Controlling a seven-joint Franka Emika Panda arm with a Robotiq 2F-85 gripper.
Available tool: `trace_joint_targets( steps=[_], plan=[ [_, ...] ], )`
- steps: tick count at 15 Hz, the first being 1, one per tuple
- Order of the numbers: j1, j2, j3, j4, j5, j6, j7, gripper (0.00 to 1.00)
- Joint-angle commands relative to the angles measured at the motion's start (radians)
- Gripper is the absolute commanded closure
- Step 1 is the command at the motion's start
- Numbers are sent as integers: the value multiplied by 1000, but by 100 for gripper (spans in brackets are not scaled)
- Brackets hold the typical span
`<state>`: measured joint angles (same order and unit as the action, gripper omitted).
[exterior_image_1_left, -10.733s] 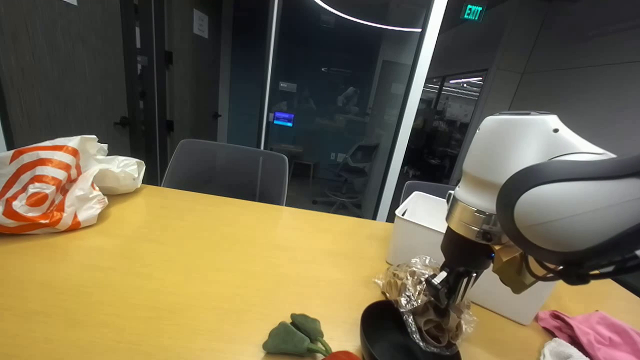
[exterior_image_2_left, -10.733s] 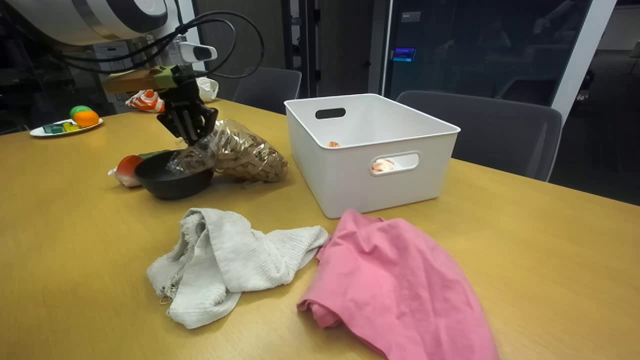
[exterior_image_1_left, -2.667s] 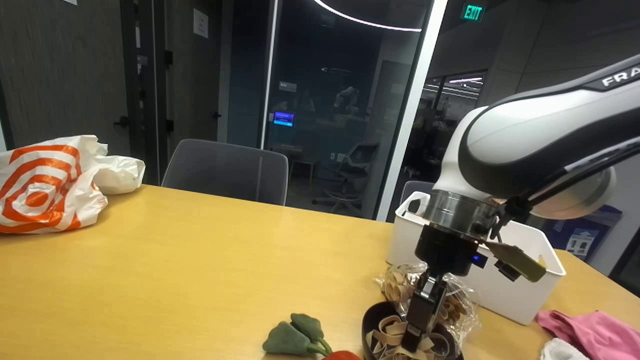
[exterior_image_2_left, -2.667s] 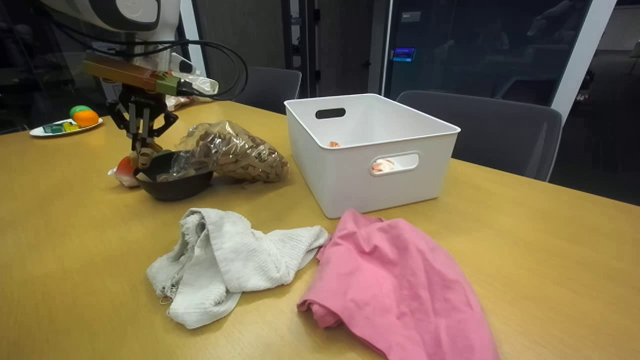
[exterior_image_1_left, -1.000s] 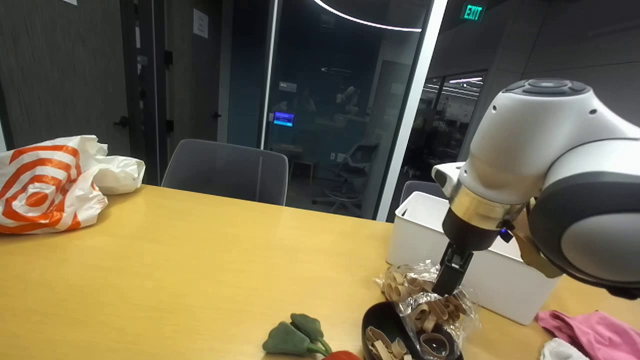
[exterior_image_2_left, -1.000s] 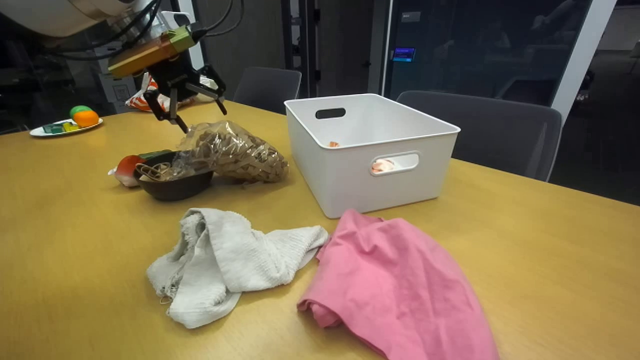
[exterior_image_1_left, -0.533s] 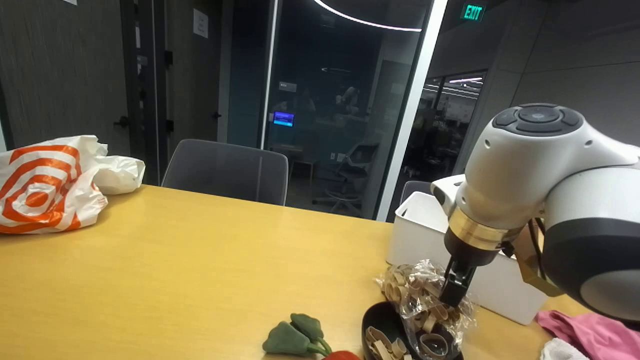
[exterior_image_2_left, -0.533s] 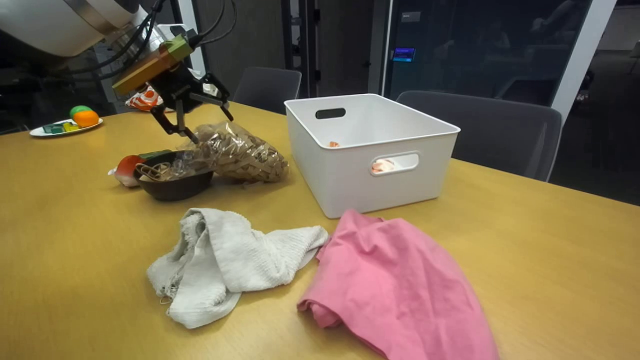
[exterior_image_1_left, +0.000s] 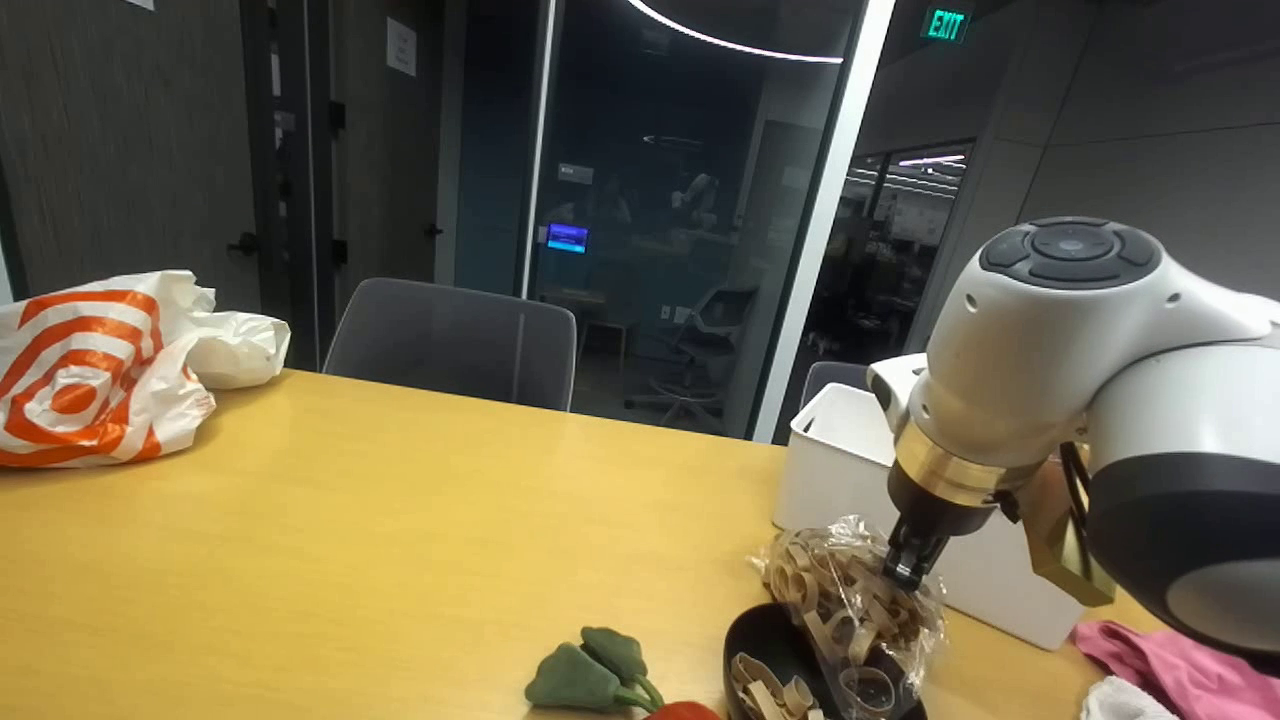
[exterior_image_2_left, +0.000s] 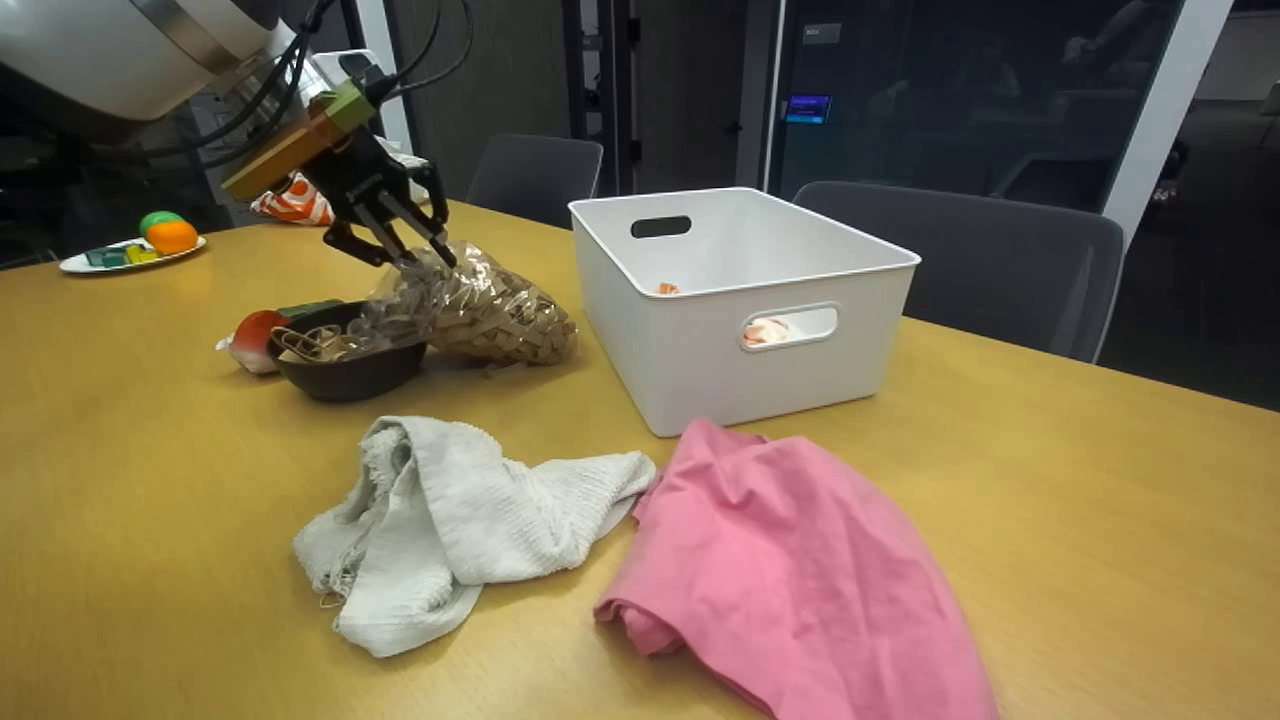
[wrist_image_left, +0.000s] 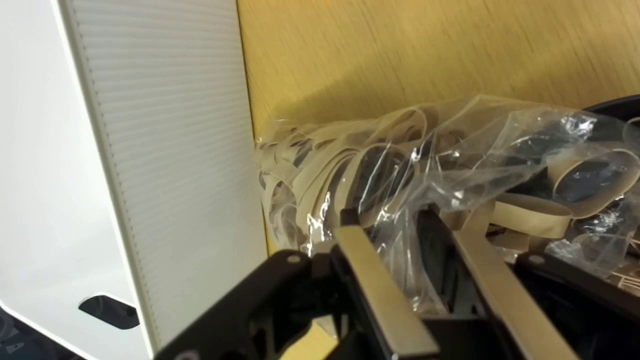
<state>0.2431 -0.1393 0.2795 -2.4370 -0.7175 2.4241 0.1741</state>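
Gripper (wrist_image_left: 389, 216) is leaning at a tilt over the clear bag (exterior_image_2_left: 495, 305), its tips sitting at the upper film. Fingers are standing part-way apart; in the wrist view a gap is showing between them, with crumpled film running up into it. No firm hold is showing; whether the film is touching both fingers, cannot tell.

Bag is lying on the table (exterior_image_1_left: 400, 540), packed with tan bands (wrist_image_left: 325, 185). In an exterior view it is lying between the black bowl (exterior_image_2_left: 345, 382) on its left and the white bin (exterior_image_2_left: 720, 365) on its right. Its left end is reaching over the bowl's rim; its right end is resting just beside the bin. More bands are sitting in the bowl's left part.

Red vegetable (exterior_image_2_left: 257, 340) is lying just left of the bowl, a separate green vegetable beside it showing in both exterior views. White cloth (exterior_image_2_left: 480, 510) is lying crumpled on the near side, pink cloth (exterior_image_2_left: 790, 570) just right of it. At far left, a plate (exterior_image_2_left: 75, 264) is bearing an orange (exterior_image_2_left: 172, 237) and a green fruit (exterior_image_2_left: 158, 217). Shopping sack (exterior_image_1_left: 90, 370) is slumping at the table's left in an exterior view; a grey chair (exterior_image_1_left: 450, 345) is standing at the far side.
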Motion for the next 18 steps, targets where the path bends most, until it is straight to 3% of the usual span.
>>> trace_joint_targets(
  steps=[1, 4, 7, 18],
  plan=[
    [-16, 7, 9, 3, -66, 23, 101, 92],
    [-20, 9, 10, 9, -135, 22, 206, 98],
    [-21, 8, 9, 15, -194, 18, 312, 92],
    [-26, 1, 2, 46, -496, -21, 710, 93]
  ],
)
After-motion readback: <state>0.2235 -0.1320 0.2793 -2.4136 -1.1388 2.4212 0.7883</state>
